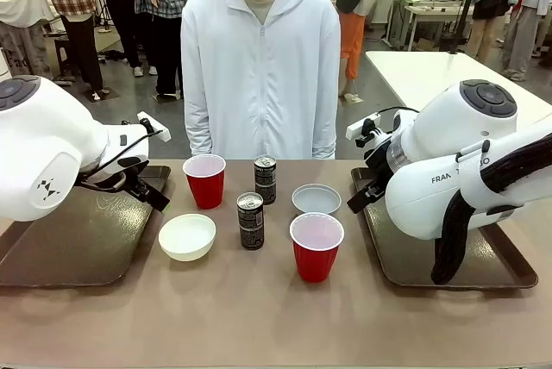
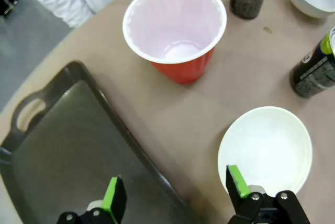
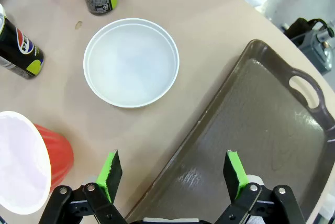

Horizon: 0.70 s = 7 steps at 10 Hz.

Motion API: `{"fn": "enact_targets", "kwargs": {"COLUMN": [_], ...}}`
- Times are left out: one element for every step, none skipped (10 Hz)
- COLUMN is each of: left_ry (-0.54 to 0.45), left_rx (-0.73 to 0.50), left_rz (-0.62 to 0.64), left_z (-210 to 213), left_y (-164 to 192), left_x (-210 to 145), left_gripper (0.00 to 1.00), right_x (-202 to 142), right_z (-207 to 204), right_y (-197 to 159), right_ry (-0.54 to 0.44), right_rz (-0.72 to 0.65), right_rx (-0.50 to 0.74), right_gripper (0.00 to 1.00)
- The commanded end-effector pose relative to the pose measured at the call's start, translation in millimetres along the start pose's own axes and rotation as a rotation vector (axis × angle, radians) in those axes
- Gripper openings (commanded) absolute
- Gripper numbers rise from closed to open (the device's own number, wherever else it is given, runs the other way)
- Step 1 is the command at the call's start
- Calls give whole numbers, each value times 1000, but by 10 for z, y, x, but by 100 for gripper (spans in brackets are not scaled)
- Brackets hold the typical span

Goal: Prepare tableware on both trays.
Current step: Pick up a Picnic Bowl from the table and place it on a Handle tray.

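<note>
At the inner rims of the bare left tray (image 2: 63,145) and right tray (image 3: 261,130), the left gripper (image 2: 175,185) and right gripper (image 3: 172,169) hang spread and empty; loading looks unstarted, so next each likely reaches for the cream bowl (image 2: 264,148) and grey bowl (image 3: 131,62).

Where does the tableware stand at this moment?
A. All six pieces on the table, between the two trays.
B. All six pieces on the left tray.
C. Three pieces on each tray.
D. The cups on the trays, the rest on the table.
A: both red cups, both cans and both bowls stand on the table, between the left tray and the right tray.
</note>
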<state>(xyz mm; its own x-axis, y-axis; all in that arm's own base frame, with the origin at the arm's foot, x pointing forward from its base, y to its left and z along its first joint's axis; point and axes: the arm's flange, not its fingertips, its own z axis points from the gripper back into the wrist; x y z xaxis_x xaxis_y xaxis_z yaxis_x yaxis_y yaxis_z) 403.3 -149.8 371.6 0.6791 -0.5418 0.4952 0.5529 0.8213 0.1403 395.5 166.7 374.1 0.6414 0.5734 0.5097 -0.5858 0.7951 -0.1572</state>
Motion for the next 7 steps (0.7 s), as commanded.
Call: {"fn": "enact_targets", "kwargs": {"left_ry": [0, 0, 0, 38, 95, 116, 150], "left_rx": [0, 0, 0, -27, -64, -94, -123], "left_rz": [0, 0, 0, -51, -67, -79, -56], "left_z": [0, 0, 0, 80, 292, 553, 825], "left_y": [0, 0, 0, 48, -50, -122, -126], "left_x": [-1, -1, 0, -97, -237, -430, -633], "left_gripper": [100, 100, 100, 100, 100, 100, 100], "right_x": [0, 0, 0, 0, -132, -360, -664], "right_z": [0, 0, 0, 0, 210, 471, 783], "right_y": [1, 1, 1, 0, 82, 145, 177], "right_ry": [0, 0, 0, 0, 61, 120, 184], "right_rz": [0, 0, 0, 0, -59, -72, -108], "right_rx": [0, 0, 0, 0, 143, 186, 164], "right_gripper": [100, 100, 100, 100, 100, 100, 100]}}
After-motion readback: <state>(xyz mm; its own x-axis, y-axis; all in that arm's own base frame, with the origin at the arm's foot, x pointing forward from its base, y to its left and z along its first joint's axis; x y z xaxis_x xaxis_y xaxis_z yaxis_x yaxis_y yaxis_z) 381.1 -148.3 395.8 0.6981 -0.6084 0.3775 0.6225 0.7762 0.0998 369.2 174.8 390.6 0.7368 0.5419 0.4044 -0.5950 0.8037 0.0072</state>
